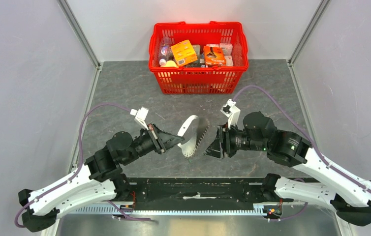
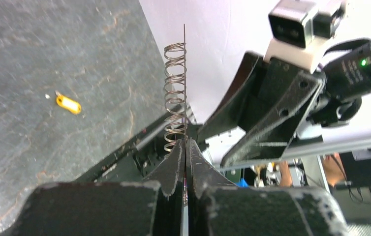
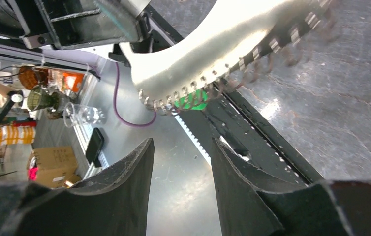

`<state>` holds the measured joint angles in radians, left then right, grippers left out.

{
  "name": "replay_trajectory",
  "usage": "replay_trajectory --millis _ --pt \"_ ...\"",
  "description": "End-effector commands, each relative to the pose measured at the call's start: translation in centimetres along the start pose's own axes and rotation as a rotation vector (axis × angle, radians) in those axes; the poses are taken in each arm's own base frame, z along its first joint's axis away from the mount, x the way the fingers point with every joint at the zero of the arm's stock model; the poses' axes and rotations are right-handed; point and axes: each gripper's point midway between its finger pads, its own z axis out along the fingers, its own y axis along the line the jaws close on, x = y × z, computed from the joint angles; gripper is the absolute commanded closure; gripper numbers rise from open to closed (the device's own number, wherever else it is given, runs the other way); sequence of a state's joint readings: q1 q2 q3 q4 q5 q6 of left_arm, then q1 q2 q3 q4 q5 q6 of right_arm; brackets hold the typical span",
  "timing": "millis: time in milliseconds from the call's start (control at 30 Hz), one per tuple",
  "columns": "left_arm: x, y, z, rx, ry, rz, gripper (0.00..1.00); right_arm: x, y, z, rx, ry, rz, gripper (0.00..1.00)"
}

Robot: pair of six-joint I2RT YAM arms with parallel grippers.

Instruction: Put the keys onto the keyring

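Keyring strap (image 3: 213, 44) sits clamped in left jaws, right jaws open.

The green key (image 3: 194, 101) is mostly hidden behind the partly blurred keyring strap (image 3: 208, 49).

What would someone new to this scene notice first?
The red basket packed with boxes, at the far middle of the table, stands out most. In front of it, the left hand pinches a cream strap edged with a wire coil, a green key tag by its tip, while the open right hand faces it. A yellow-orange key tag lies on the table.
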<state>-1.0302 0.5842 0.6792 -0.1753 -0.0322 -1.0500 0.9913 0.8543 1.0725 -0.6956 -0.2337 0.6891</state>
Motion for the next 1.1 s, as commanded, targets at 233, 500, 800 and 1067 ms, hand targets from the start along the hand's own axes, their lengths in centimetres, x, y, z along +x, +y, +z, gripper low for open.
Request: replay_trajectory --millis 233,500,800,1067 --pt "-7.0 0.9 1.3 -0.069 -0.392 -0.054 0.98 -3.2 4.9 1.9 -0.169 -0.045 0.022 0.51" --pt "-8.0 1.4 1.5 -0.078 -0.456 -0.104 0.98 -4.2 5.2 3.5 -0.153 -0.079 0.027 0.55" --pt "-8.7 0.0 0.8 -0.014 -0.484 -0.168 0.98 -4.8 4.1 5.1 -0.073 -0.111 -0.063 0.56" --pt "-9.2 -1.1 -0.1 0.026 -0.492 -0.190 0.98 -5.6 4.5 5.2 -0.053 -0.124 -0.129 0.58"
